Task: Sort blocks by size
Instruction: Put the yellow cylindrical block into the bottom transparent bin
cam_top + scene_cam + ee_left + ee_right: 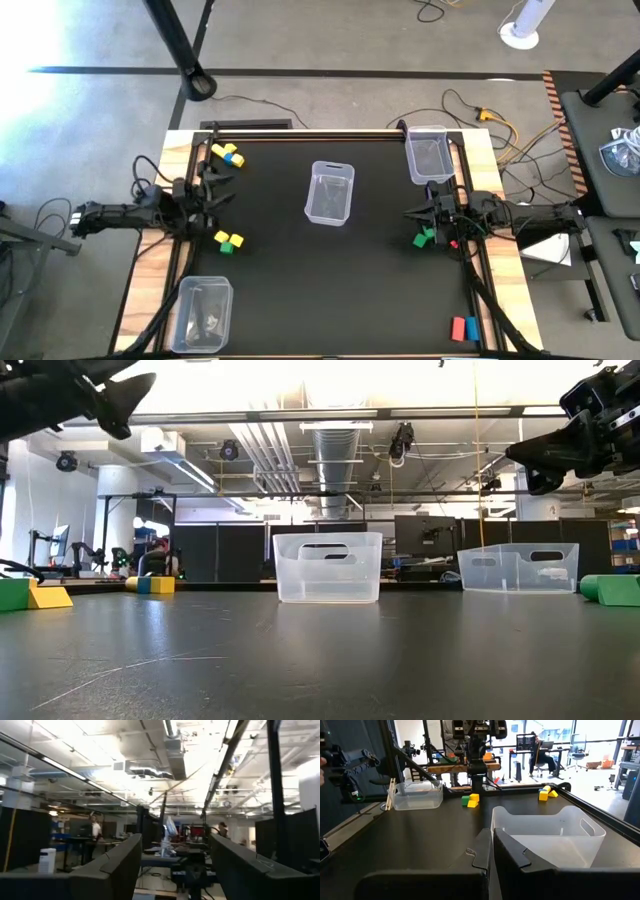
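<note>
Right end effector (411, 212) just above green block (424, 238).

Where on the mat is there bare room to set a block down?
The widest bare stretch is the mat's near half, between the corner bin and the red and blue blocks. Another lies between the centre bin and the yellow-green pair. It is crowded by the right end effector, around the green blocks.
</note>
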{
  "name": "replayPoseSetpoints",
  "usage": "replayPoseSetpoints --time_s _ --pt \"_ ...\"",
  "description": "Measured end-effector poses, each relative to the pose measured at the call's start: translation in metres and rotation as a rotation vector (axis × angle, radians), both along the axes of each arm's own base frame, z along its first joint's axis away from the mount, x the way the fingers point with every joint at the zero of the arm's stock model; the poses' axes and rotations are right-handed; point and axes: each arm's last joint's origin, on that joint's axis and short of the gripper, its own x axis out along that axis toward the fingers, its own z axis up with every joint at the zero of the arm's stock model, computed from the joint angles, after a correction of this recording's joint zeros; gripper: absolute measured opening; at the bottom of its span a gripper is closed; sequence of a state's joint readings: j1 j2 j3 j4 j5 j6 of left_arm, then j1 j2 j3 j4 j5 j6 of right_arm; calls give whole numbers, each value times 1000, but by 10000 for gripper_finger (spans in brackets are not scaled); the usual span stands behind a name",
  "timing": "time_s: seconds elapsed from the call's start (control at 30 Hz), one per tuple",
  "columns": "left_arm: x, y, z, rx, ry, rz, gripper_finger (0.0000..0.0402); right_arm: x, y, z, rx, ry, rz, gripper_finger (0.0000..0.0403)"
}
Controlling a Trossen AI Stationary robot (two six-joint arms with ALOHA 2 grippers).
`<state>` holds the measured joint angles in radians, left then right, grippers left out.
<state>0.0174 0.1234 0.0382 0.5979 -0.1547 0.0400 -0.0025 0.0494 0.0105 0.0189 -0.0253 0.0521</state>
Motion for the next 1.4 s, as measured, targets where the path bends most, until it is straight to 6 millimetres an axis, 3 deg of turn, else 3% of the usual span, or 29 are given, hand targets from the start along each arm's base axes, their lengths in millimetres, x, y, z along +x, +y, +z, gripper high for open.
replayPoseSetpoints --time_s 0.3,0.57,0.67,0.83,0.97,1.23,1.4 --pt "13 -3 0 102 37 -77 217 0 0 0 0 -1 0 13" --pt "30 -3 -6 14 93 -108 217 0 0 0 0 0 0 13" --pt "38 2 -12 -96 149 17 217 0 0 0 0 0 0 13" --pt "50 16 -15 -421 216 467 217 0 0 0 0 0 0 13" --pt "68 29 -1 -556 368 633 216 0 0 0 0 0 0 13" --pt "91 91 35 -848 797 986 204 0 0 0 0 0 0 13" --pt "96 127 36 -1091 997 1066 204 0 0 0 0 0 0 13"
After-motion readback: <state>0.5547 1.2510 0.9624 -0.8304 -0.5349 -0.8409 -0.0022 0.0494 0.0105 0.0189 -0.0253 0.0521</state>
